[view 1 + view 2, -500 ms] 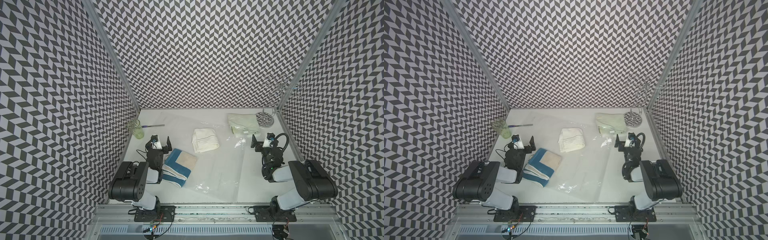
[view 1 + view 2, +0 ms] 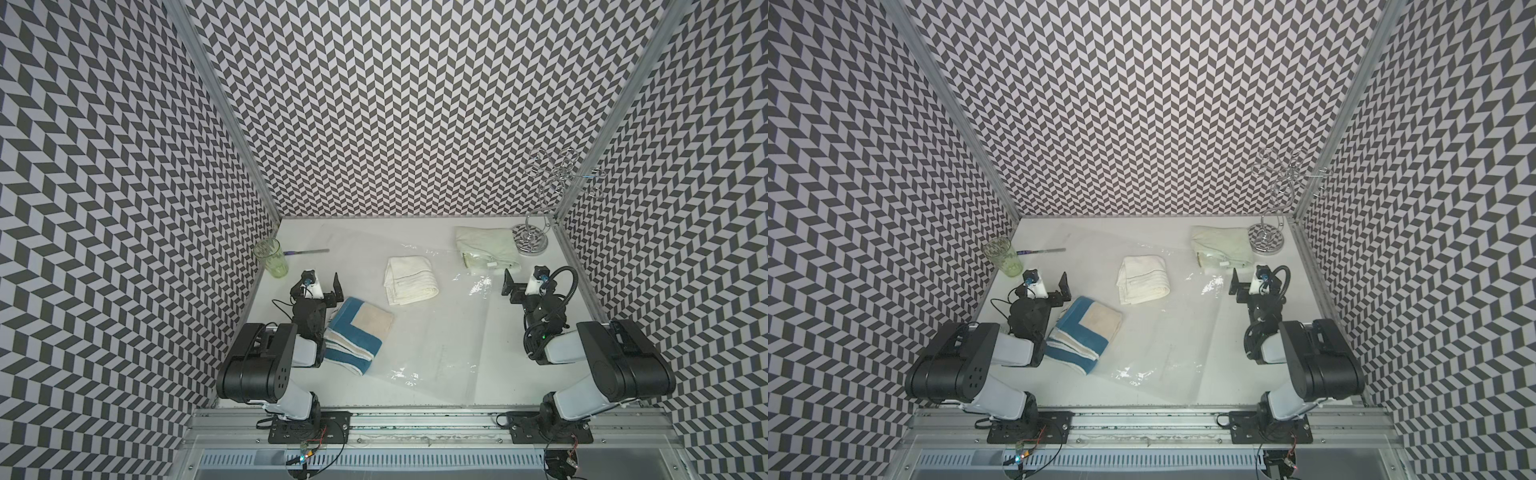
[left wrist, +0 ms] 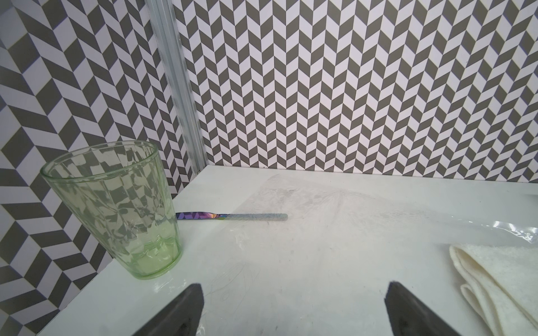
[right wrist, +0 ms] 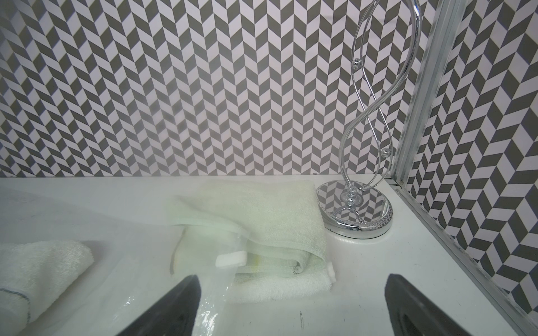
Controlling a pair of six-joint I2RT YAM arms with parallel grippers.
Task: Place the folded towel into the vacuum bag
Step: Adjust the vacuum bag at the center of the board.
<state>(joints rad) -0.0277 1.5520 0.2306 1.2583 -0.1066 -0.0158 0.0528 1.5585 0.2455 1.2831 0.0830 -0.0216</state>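
- Wide-open jaws on both arms, with nothing between them. The left gripper [image 3: 294,291] hangs over the white tabletop [image 2: 519,374]; the right gripper [image 4: 292,291] hangs just in front of a pale green terry towel [image 2: 486,249].
- A large clear, glossy plastic vacuum bag [image 2: 436,345] lies flat across the middle of the tabletop, between the two arms.
- One bag corner, carrying a small white plastic slider [image 4: 231,259], rests against the pale green terry towel.
- A white folded towel [image 2: 409,286] sits within the bag's outline; I cannot tell whether it lies on the plastic or inside it.
- A blue-and-beige folded towel [image 2: 359,332] lies beside the left arm, at the bag's left edge.
- A green ribbed glass tumbler [image 3: 116,209] stands upright by the left wall, with a slim nail file [image 3: 233,216] lying just behind it.
- A chrome wire stand with a round mirrored base [image 4: 355,209] stands in the back right corner, touching the pale green terry towel.
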